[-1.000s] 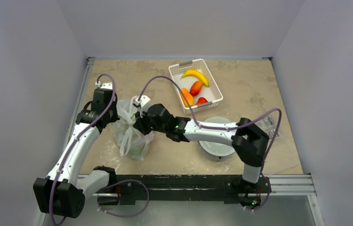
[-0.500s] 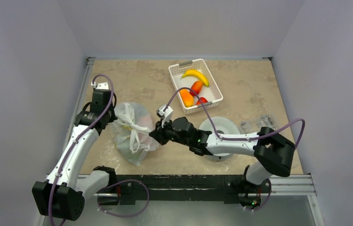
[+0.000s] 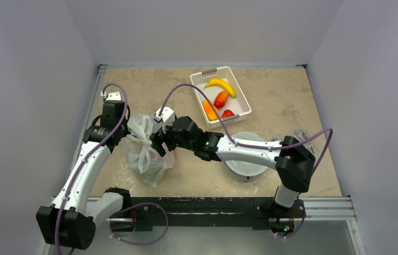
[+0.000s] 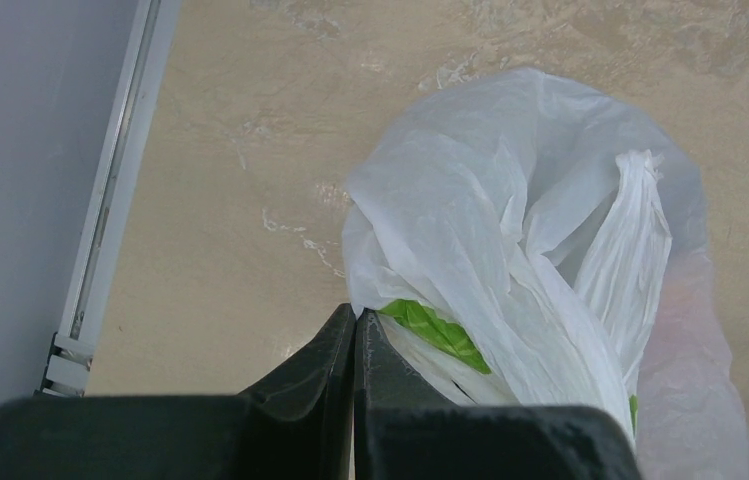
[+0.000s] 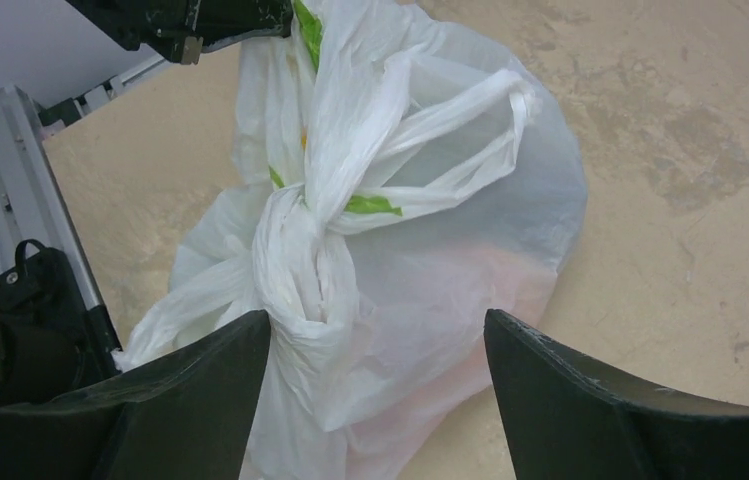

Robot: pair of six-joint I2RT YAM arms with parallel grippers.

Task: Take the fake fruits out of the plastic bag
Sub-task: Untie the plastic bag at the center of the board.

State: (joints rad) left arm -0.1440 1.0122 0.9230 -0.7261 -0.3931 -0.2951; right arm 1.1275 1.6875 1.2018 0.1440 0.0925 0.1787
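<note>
The plastic bag lies on the table's left side, white and crinkly, its handles tied in a knot. My left gripper is shut on the bag's upper edge and shows again in the right wrist view, holding that edge up. My right gripper is open, its fingers straddling the knot and the bag's body without pressing it. A pinkish shape shows faintly through the plastic. The fake fruits inside are otherwise hidden. Green print shows beside the left fingers.
A white lattice basket at the back holds a yellow banana, an orange fruit and two red ones. A round white disc lies under my right arm. Clear plastic sits at the right. A metal rail runs along the left edge.
Half a second ago my right gripper was shut and drawn back right of the bag. It has swung back over the knot and opened. The left gripper kept its hold.
</note>
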